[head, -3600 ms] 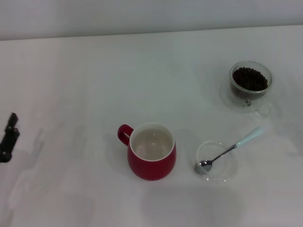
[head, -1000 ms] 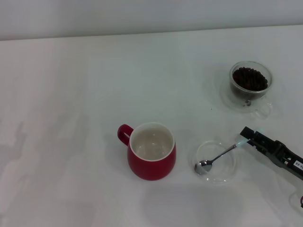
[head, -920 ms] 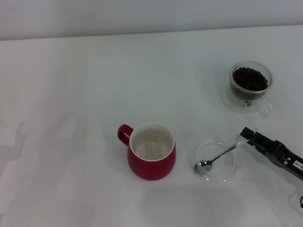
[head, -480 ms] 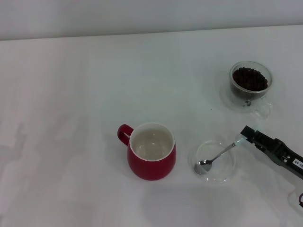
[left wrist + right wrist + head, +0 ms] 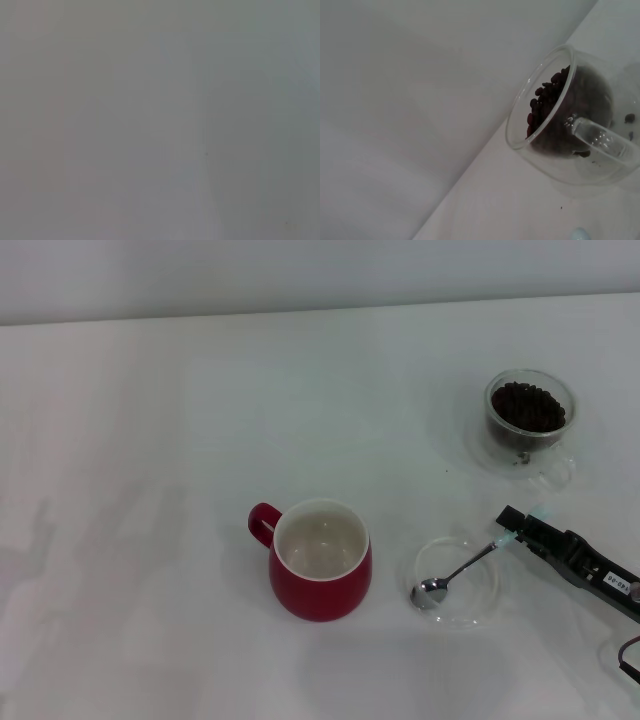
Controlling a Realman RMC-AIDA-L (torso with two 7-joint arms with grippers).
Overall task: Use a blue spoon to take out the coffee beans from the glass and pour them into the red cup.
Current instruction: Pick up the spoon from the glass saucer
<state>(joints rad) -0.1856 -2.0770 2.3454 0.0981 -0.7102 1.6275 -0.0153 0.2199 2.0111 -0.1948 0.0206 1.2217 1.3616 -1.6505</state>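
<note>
Nearest, on the plain white desk [image 5: 150,440], the right tool [image 5: 505,519] reaches in from four o'clock onto the blue spoon's [image 5: 462,567] pale handle; its grip cannot be told. The metal bowl rests in a shallow clear dish [image 5: 480,605], beside the red cup [image 5: 320,575]. Farther, at one o'clock, the glass [image 5: 529,420] holds dark coffee beans [image 5: 528,406].

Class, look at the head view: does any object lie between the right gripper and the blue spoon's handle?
Nothing visible does. The right gripper is already at the pale light-blue handle end of the small metal teaspoon, whose bowl rests in the shallow clear glass dish. The rounded dark red mug stands off to the side.
</note>
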